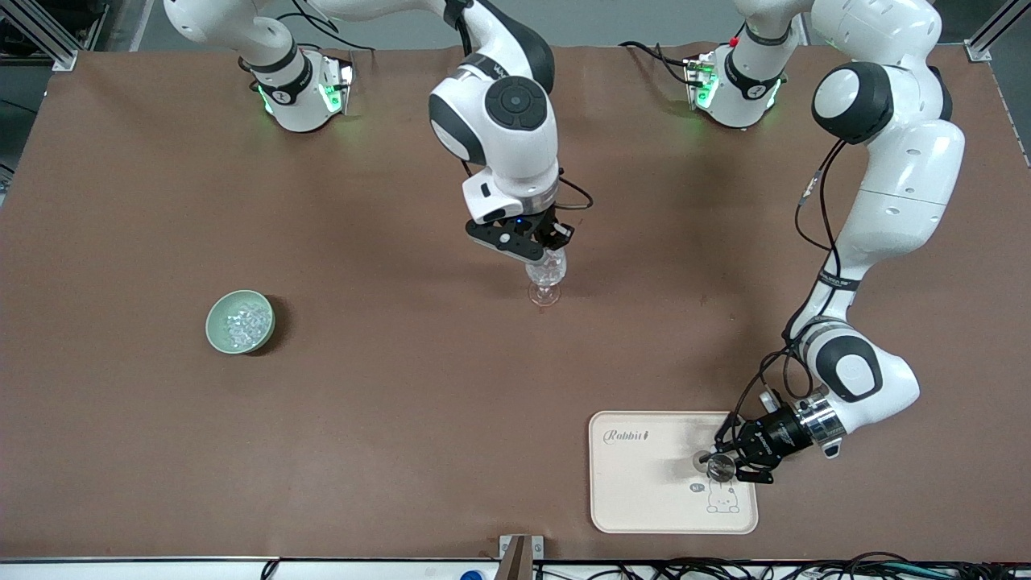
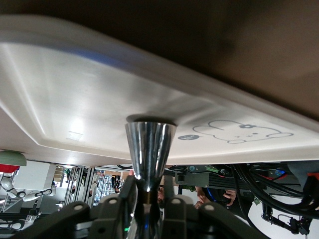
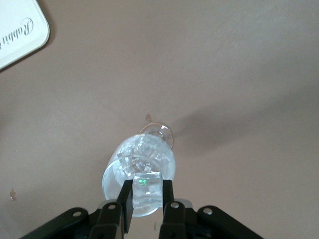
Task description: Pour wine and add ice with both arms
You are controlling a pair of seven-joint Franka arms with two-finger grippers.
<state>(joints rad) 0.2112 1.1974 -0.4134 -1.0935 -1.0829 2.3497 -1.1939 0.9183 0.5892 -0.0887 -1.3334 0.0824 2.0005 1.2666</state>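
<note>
A clear stemmed glass (image 1: 545, 278) stands mid-table with ice cubes in its bowl (image 3: 141, 158). My right gripper (image 1: 541, 251) hangs just over the glass, shut on one clear ice cube (image 3: 147, 191), as the right wrist view shows (image 3: 147, 193). More ice (image 1: 244, 322) lies in a green bowl (image 1: 216, 332) toward the right arm's end. My left gripper (image 1: 725, 465) is low over a white tray (image 1: 644, 499), opening around the narrow waist of a shiny metal measuring cup (image 2: 149, 147). The cup's wide end sits at the tray surface (image 2: 75, 89).
The tray, printed with "Rabbit" and a rabbit drawing (image 1: 722, 499), lies near the table's front edge at the left arm's end. Cables and a bracket (image 1: 519, 556) run along that edge. Brown table (image 1: 387, 419) lies between bowl, glass and tray.
</note>
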